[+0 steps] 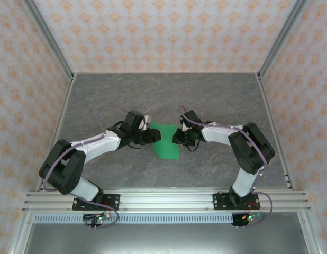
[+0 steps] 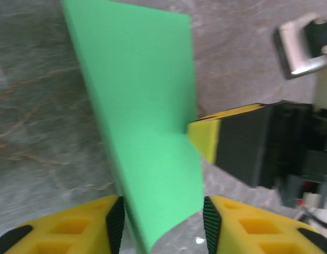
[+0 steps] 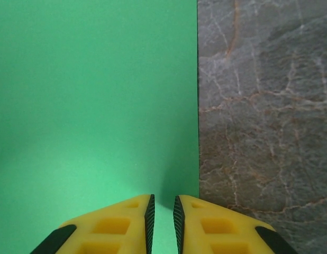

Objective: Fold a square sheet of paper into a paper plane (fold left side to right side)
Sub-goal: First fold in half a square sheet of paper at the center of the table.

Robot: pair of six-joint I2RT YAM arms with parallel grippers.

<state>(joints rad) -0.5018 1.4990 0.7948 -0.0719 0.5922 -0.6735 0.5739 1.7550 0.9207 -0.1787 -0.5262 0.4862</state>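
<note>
The square sheet of paper [image 2: 145, 127] stands between the left gripper's [image 2: 163, 225] parted fingers [image 2: 73, 227]; the right gripper's fingers [image 2: 208, 137] touch its edge on the worktop [image 2: 42, 132].

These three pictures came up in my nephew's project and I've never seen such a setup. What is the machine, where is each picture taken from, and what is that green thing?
The machine is two robot arms bolted at the near edge of a grey marbled table. The wide picture is from a camera above and behind them. The other two come from cameras on the wrists, so each shows its own yellow fingers at the bottom.

The green thing is a sheet of paper, part lying on the table, part lifted between the arms.

The right pincer has its jaws nearly together on the paper's edge, and it seems to press it down on the table. The left pincer stands open, with the paper passing between its fingers without being squeezed. In its picture the other arm's pincer touches the paper's far edge.
</note>
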